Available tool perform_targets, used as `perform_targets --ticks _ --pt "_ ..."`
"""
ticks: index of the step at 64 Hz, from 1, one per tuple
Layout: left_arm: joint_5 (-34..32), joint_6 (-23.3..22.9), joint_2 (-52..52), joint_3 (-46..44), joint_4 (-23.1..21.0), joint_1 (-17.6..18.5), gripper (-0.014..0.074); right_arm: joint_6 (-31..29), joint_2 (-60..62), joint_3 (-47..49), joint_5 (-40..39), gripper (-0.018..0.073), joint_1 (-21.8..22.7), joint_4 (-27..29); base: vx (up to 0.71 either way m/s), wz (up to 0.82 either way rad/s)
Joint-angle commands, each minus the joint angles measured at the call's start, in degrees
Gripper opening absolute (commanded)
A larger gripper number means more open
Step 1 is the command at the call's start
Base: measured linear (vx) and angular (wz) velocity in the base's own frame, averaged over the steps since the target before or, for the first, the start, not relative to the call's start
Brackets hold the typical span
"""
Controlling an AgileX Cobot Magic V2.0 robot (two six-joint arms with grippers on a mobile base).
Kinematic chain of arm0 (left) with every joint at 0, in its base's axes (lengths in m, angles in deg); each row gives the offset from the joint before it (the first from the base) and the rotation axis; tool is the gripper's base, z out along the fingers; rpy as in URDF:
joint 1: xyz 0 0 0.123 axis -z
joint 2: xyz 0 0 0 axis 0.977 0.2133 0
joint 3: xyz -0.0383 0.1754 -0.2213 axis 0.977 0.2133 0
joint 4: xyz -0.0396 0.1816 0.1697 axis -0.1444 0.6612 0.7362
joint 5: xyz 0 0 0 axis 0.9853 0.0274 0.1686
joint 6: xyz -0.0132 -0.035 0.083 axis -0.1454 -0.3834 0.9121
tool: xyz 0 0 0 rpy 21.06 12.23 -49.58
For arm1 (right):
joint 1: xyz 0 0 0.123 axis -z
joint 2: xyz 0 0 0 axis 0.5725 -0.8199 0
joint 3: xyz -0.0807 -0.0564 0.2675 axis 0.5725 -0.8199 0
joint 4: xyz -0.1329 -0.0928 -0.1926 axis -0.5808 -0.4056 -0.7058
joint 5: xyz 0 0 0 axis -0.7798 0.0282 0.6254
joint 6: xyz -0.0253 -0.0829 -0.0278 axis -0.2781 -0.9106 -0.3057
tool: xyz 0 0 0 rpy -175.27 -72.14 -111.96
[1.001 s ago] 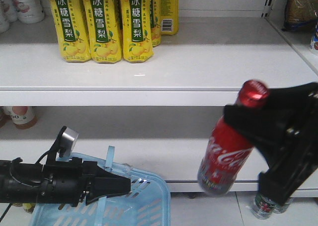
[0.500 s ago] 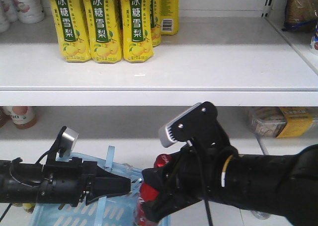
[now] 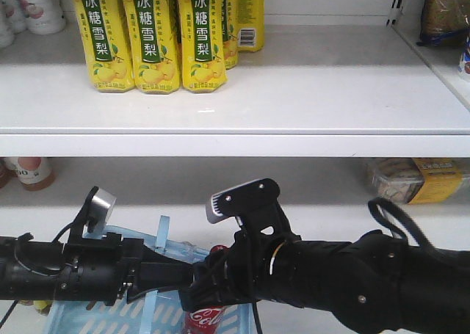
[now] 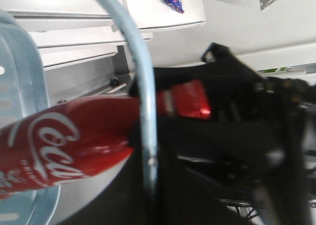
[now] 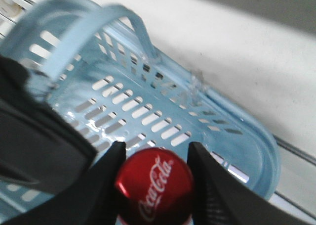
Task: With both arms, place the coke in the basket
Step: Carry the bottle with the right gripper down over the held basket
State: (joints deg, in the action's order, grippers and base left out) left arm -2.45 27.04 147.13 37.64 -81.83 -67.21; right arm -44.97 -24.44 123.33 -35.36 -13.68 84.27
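The coke (image 5: 154, 189) is hanging over the open basket (image 5: 237, 136), close beside its handle (image 4: 143, 111), so it is risking a knock against that handle or a tumble if released too high. The right arm's jaws are closing on its neck, gripping it. The left gripper (image 3: 165, 274) is holding the basket's handle; its jaws are closed on it.

Light blue slotted plastic basket (image 5: 148, 111): interior floor bare, open from above. Thin pale-blue handle (image 4: 143, 86) arches across the opening, crossing the slim red Coca-Cola bottle (image 4: 74, 141). Black left arm (image 3: 81, 268) overhangs the rim.
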Motion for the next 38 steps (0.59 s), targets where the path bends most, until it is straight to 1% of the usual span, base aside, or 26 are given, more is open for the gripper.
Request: perform_targets --ticks 1,6,15,25,33,38 --pt "4.4 0.6 -1.9 -1.1 -5.8 0.4 -0.0006 -0.1 -0.9 1.8 -5.0 0.0006 0.0 1.2 0.00 0.00" --pt "4.4 0.6 -1.9 -1.1 -5.8 0.4 -0.0006 0.2 -3.1 1.8 -5.0 0.0023 0.0 2.1 0.00 0.00" --pt "4.4 0.6 -1.9 -1.1 -5.8 0.4 -0.0006 0.2 -6.3 1.8 -5.1 0.0076 0.0 5.8 0.00 0.00" --pt "4.4 0.6 -1.9 -1.1 -5.8 0.4 -0.0006 0.2 -7.9 1.8 -5.0 0.0188 0.0 8.0 0.00 0.00" --pt "4.4 0.6 -1.9 -1.1 -5.8 0.4 -0.0006 -0.5 -7.8 1.8 -4.4 0.0305 0.0 8.0 0.00 0.00" --pt "4.4 0.6 -1.9 -1.1 -5.8 0.4 -0.0006 -0.6 -7.7 1.8 -3.6 0.0357 0.0 7.9 0.00 0.00"
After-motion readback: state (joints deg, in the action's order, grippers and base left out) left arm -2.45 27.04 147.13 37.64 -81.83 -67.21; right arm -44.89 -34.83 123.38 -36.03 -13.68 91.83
